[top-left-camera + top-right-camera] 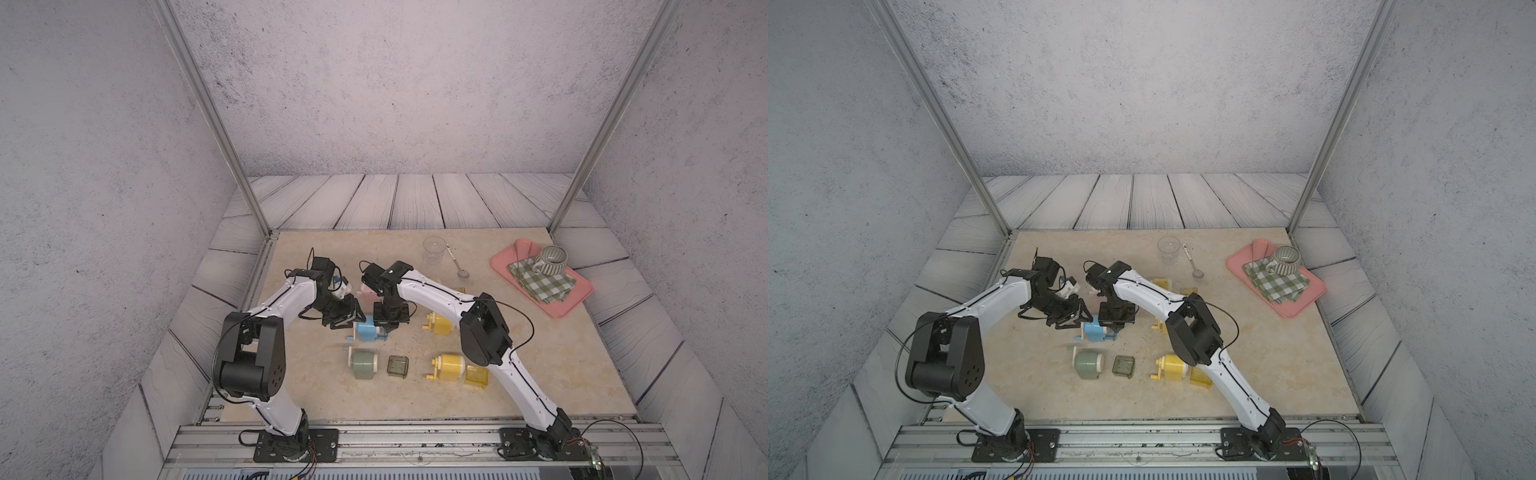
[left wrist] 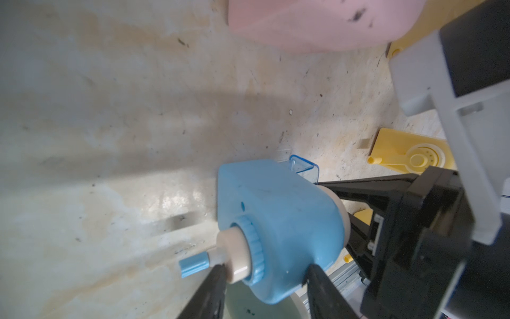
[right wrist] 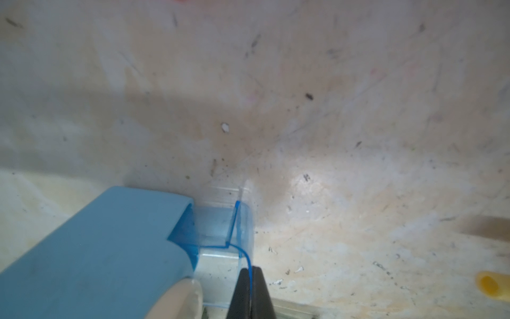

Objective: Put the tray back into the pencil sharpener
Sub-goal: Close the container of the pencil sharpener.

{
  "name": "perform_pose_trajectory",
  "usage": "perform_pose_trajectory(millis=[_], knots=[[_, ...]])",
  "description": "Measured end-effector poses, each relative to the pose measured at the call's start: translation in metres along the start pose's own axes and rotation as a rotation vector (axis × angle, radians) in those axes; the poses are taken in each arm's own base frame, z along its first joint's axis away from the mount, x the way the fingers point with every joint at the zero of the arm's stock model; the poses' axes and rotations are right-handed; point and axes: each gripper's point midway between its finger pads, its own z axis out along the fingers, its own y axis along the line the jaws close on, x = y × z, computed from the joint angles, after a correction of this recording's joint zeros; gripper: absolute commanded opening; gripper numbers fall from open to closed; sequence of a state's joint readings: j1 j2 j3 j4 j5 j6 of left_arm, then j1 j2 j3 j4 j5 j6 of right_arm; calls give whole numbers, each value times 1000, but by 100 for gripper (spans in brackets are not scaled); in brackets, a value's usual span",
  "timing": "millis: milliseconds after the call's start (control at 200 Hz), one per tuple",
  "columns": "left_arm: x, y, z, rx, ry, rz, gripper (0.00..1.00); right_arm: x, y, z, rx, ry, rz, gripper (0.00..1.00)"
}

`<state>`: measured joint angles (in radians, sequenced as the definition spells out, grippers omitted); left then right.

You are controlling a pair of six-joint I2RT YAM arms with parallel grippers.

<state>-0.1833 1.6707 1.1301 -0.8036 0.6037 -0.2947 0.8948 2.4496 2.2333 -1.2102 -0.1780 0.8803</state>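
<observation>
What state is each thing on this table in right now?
Blue plastic pencil sharpener: clamped by left gripper, tray partly in.
Clear blue tray: pinched by shut right gripper, partway inserted.
Green pencil sharpener: untouched.
Dark green tray: loose, apart from it.
Clear plastic cup: upright, empty.
Striped ceramic mug: upright on checked cloth.
</observation>
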Motion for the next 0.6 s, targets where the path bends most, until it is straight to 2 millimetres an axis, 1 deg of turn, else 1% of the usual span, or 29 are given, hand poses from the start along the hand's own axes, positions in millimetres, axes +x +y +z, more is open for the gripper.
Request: perform_pose_trajectory(millis=[470,500,601], knots=[[0,-1,0,5,3,-1,51,1,6,0,-41,2,-7,3],[0,-1,0,5,3,-1,51,1,6,0,-42,2,-8,3],[0,-1,0,5,4,-1,51,1,7,0,-46,-2,-9,10]])
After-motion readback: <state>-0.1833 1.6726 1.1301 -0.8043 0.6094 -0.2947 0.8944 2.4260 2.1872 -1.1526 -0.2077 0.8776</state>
